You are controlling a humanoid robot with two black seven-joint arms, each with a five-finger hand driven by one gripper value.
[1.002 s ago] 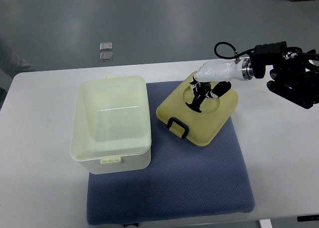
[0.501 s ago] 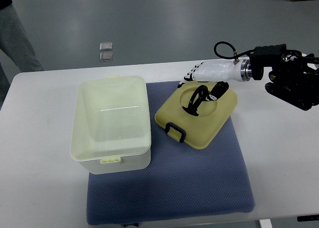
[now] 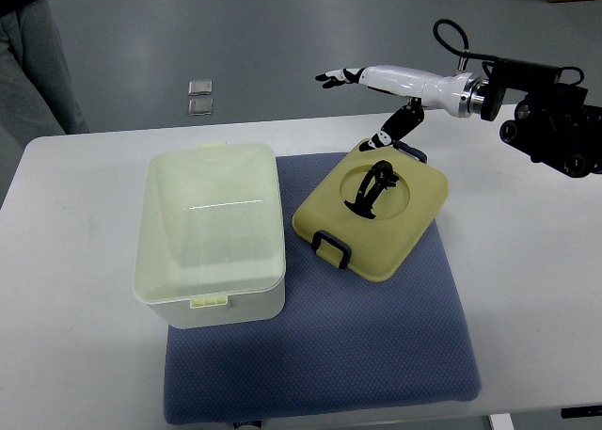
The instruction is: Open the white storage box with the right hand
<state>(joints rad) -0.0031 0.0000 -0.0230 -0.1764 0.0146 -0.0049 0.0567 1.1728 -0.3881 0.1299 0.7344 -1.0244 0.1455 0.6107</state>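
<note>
Right hand point(image 3: 372, 96) hangs above the table's far edge, fingers extended, holding nothing. White storage box point(image 3: 212, 234) sits uncovered on blue mat point(image 3: 376, 345); its yellow lid point(image 3: 372, 218) lies alongside. Risk: a low-passing arm could snag the lid's handle.

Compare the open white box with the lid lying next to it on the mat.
The white storage box is deep and hollow with its mouth facing up; the lid is a flat slab. The box is paler; the lid is yellower. The lid carries black latches and a black handle; the box shows only pale tabs. The box sits partly off the blue mat, and so does the lid. Both are rounded rectangles.
</note>
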